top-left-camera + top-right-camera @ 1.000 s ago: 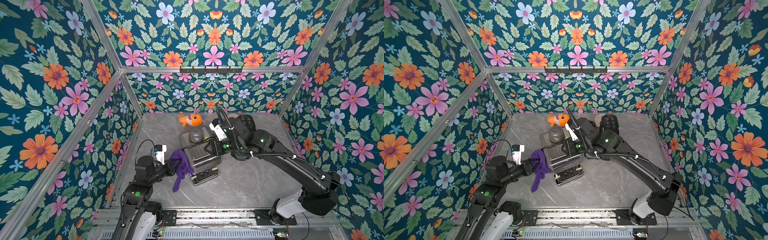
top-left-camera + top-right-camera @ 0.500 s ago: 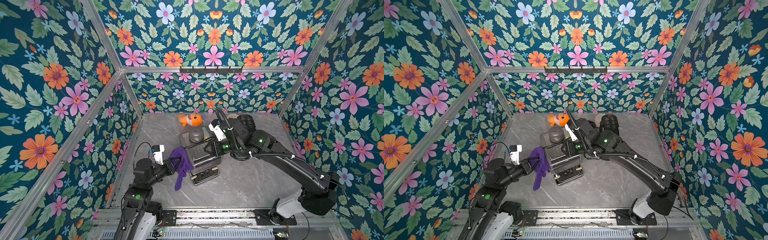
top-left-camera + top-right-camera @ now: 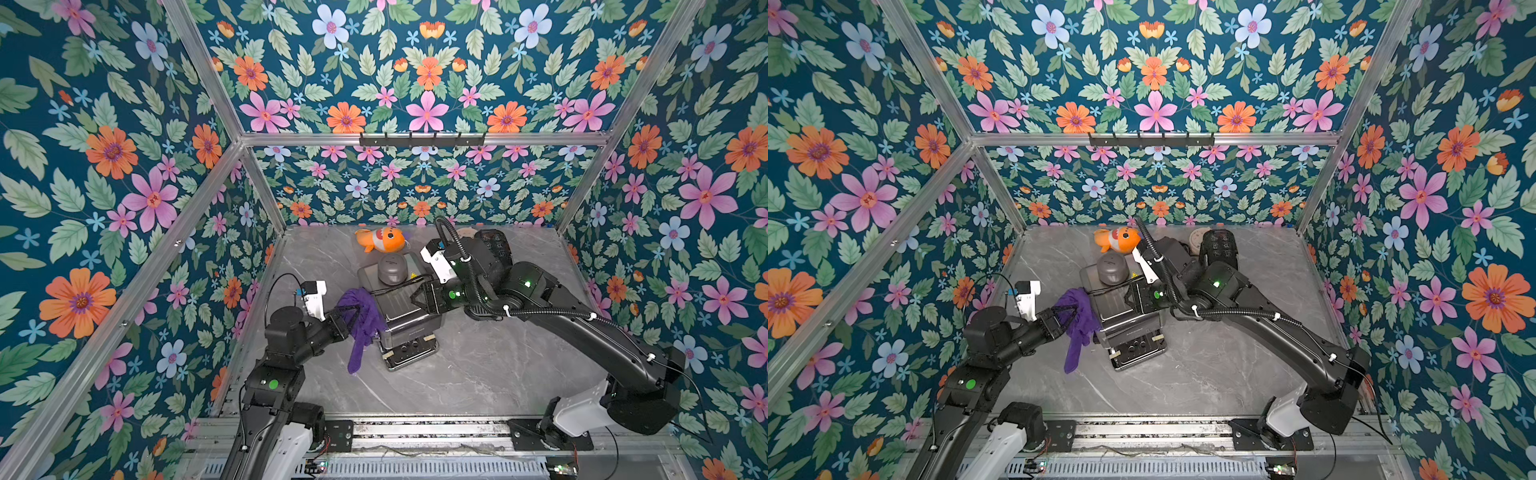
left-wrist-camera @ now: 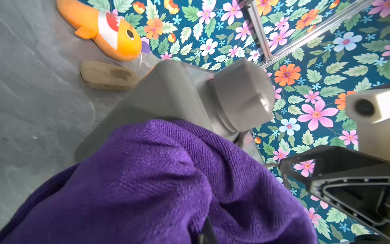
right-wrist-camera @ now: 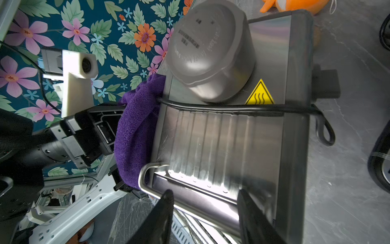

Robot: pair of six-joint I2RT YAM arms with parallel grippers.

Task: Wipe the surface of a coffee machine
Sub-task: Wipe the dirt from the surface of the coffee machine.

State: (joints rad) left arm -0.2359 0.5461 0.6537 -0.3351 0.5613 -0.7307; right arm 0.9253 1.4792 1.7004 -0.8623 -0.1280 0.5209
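Mid-wipe, side panel. Left gripper (image 3: 356, 310) clamped purple cloth (image 3: 365, 328) against coffee machine (image 3: 405, 320), mid-table, at its 9 o'clock. Right gripper (image 5: 204, 191) half-open, empty, over top from 3 o'clock. Next probably needed firm stroke along flank

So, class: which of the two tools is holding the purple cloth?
The left tool, shut on the purple cloth. The right tool, jaws apart at the coffee machine, holds no cloth.

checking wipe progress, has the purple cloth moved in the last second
Yes. The purple cloth has slid a little toward the back wall along the coffee machine's side; the machine has stayed put.
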